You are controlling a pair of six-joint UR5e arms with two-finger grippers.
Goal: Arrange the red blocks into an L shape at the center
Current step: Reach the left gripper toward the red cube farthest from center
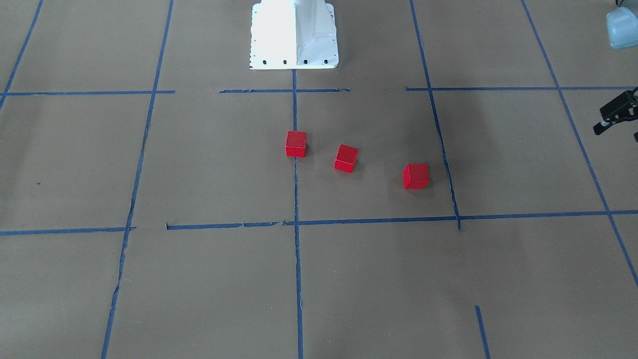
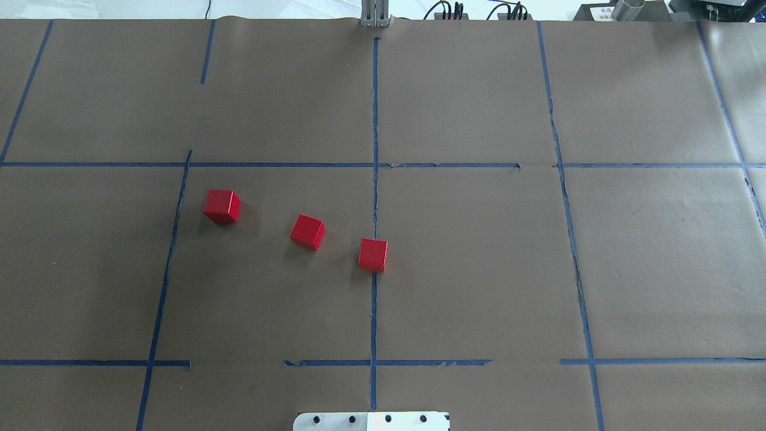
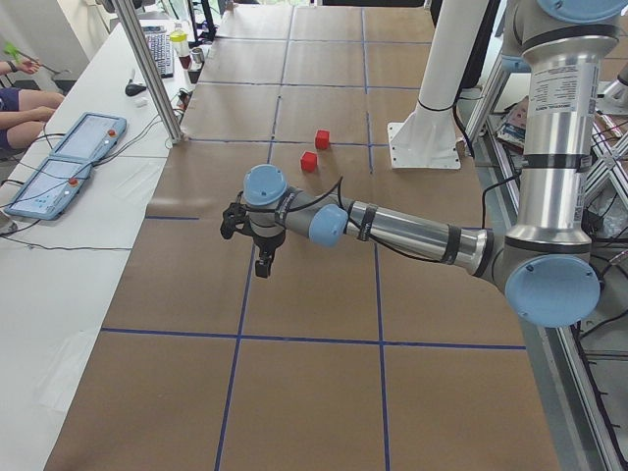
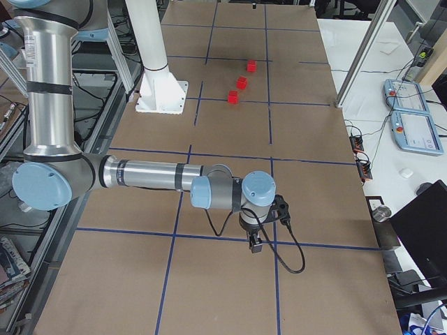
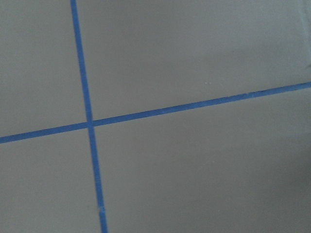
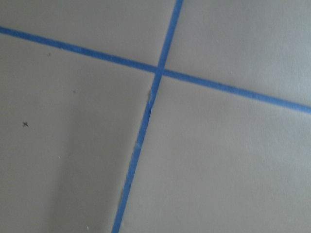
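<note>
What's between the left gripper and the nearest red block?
Only bare brown paper crossed by blue tape lines. The front-facing view shows it: left gripper at the right edge, nearest red block well apart.

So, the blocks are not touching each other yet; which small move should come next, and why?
Probably swing the left hand inward, above the outermost block. The three red blocks lie apart in a slanted row, one on the centre tape line, the other two on the robot's left side, so the left arm seems nearer.

Blocks (image 2: 307, 231) spaced apart, diagonal row from centre line (image 2: 375, 120) leftward.
</note>
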